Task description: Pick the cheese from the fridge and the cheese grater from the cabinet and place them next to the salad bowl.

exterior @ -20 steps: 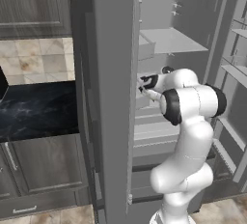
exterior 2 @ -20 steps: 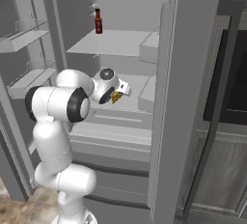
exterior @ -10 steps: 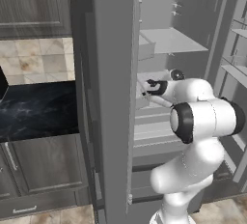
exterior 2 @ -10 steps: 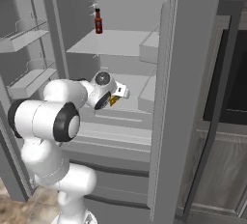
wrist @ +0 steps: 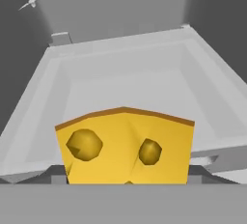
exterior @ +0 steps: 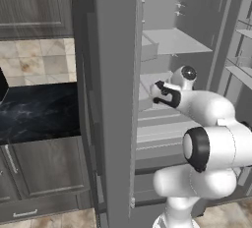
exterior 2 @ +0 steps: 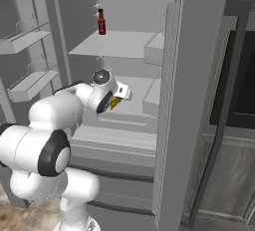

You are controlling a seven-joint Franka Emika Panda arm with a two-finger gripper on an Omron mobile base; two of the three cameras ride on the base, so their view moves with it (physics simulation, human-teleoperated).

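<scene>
In the left base view a dark stone counter (exterior: 37, 114) lies at nine o'clock, below a wood-grain cupboard (exterior: 34, 1) at eleven. Right of centre the fridge (exterior: 115, 74) stands open, and the arm reaches onto its middle shelf, the gripper (exterior: 156, 92) sitting just past centre towards two o'clock.

In the right base view a dark red bottle (exterior 2: 101, 22) stands on the upper shelf at eleven o'clock. The gripper (exterior 2: 117, 100) is at centre, with the cheese (exterior 2: 114, 103) showing yellow at its tip.

In the hand view the cheese (wrist: 126, 146) sits low at six o'clock, close to the camera; the jaws look closed on it, partly spread around the wedge.

The first pickup appears underway. The cheese has not left the fridge, and the grater fetch and both placements by the salad bowl remain.
</scene>
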